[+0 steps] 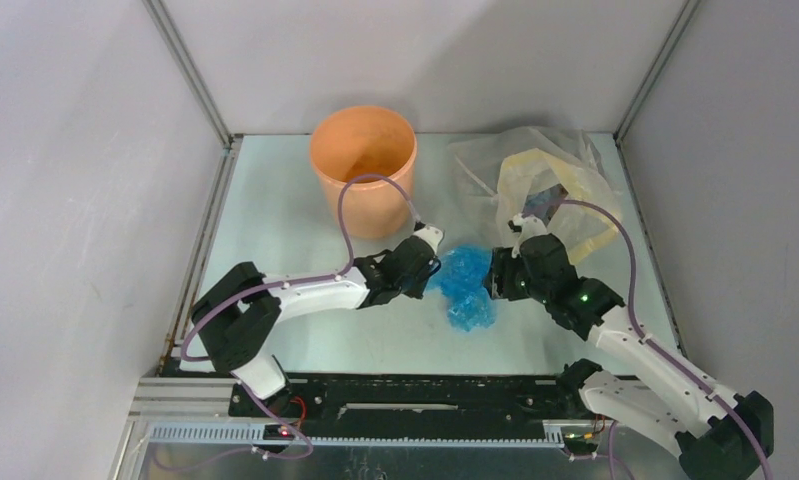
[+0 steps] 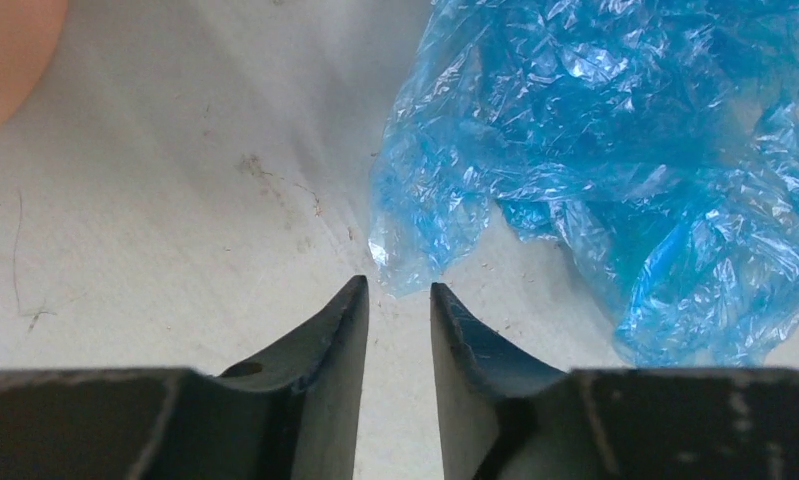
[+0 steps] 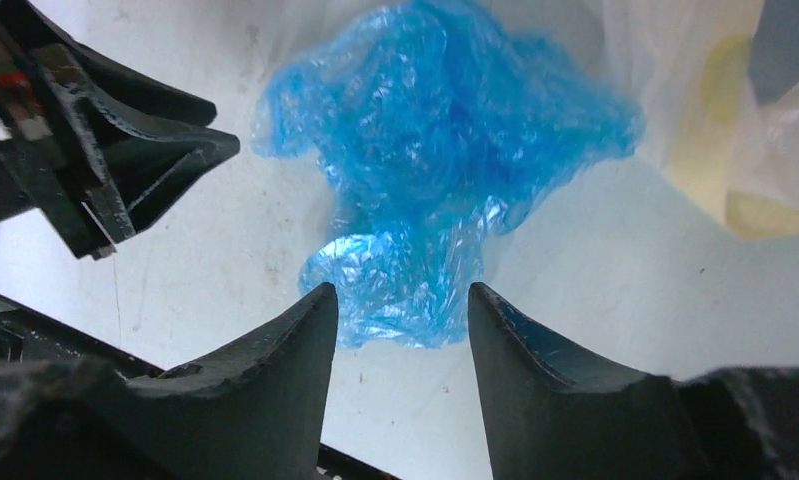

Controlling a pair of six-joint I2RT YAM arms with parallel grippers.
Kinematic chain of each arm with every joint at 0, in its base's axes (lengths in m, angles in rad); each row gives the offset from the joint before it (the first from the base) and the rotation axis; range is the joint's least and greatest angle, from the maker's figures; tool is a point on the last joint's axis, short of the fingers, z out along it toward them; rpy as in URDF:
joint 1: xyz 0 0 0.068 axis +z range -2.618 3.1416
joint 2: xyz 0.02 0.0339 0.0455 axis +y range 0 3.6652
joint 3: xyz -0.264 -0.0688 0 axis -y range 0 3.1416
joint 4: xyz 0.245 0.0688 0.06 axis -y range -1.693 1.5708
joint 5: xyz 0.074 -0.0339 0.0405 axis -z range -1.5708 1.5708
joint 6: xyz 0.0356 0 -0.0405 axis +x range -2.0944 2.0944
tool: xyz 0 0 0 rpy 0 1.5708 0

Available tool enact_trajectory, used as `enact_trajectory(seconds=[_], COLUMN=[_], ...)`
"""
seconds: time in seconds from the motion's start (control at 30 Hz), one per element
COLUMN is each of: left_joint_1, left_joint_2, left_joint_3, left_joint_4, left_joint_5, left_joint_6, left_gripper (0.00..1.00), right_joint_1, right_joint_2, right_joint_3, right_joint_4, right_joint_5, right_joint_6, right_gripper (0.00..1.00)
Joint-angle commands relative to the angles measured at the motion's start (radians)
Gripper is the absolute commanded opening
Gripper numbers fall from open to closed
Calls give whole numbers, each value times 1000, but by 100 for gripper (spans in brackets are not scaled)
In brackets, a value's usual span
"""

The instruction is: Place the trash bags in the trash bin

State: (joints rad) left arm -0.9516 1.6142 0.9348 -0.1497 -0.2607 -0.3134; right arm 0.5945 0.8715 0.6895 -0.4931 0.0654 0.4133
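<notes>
A crumpled light-blue trash bag [image 1: 465, 282] lies on the table between my two grippers. The round orange trash bin [image 1: 363, 165] stands upright at the back left, and its edge shows in the left wrist view [image 2: 0, 50]. My left gripper [image 1: 432, 266] is at the bag's left side. In its wrist view the jaws [image 2: 398, 292] stand narrowly open and empty, with a corner of the bag [image 2: 615, 150] just beyond the tips. My right gripper [image 1: 495, 276] is at the bag's right side, open [image 3: 403, 296], with the bag's [image 3: 435, 150] near end between its fingertips but not pinched.
A larger yellowish-clear plastic bag [image 1: 550, 185] lies at the back right, just behind the right gripper; it also shows in the right wrist view [image 3: 735, 150]. The left gripper [image 3: 125, 150] shows in the right wrist view. Walls enclose the table on three sides.
</notes>
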Motion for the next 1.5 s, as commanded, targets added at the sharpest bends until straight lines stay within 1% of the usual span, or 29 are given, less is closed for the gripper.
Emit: enact_trajectory(seconds=[0.0,0.07,0.13,0.2,0.3,0.4,0.7,0.77,0.9,0.93,1.03,1.1,1.2,1.33,1.47], left_joint_1=[-4,-4,-4,-3,-3,-3,8,7,8,8,8,8,8,8,8], left_joint_2=[-14,-2,10,25,46,66,120,135,159,163,161,155,127,87,81], left_joint_3=[-2,1,5,14,28,42,69,82,100,101,95,93,77,47,35], left_joint_4=[60,76,99,109,118,120,113,101,84,84,85,86,106,133,143], left_joint_5=[-26,-32,-33,-34,-23,-14,-3,-11,-40,-48,-72,-81,-89,-84,-74], left_joint_6=[-16,-14,-6,2,6,8,-8,-7,-16,-19,-28,-33,-36,-30,-24], left_gripper=[40,42,40,41,47,50,51,50,47,46,42,41,41,46,51], right_joint_1=[8,6,-5,-29,-84,-107,-145,-147,-148,-149,-150,-150,-150,-149,-154], right_joint_2=[12,29,50,80,136,163,248,259,251,241,207,191,164,120,83], right_joint_3=[-51,-73,-90,-104,-132,-152,-174,-177,-182,-185,-185,-185,-185,-188,-208], right_joint_4=[47,73,101,130,187,224,280,290,290,286,264,247,220,189,187], right_joint_5=[-22,-13,-12,-27,-116,-146,-178,-179,-162,-155,-141,-132,-124,-105,-101], right_joint_6=[91,109,121,130,126,121,108,108,105,104,102,100,99,99,104], right_gripper=[51,49,47,46,43,42,40,36,23,18,10,0,0,0,0])
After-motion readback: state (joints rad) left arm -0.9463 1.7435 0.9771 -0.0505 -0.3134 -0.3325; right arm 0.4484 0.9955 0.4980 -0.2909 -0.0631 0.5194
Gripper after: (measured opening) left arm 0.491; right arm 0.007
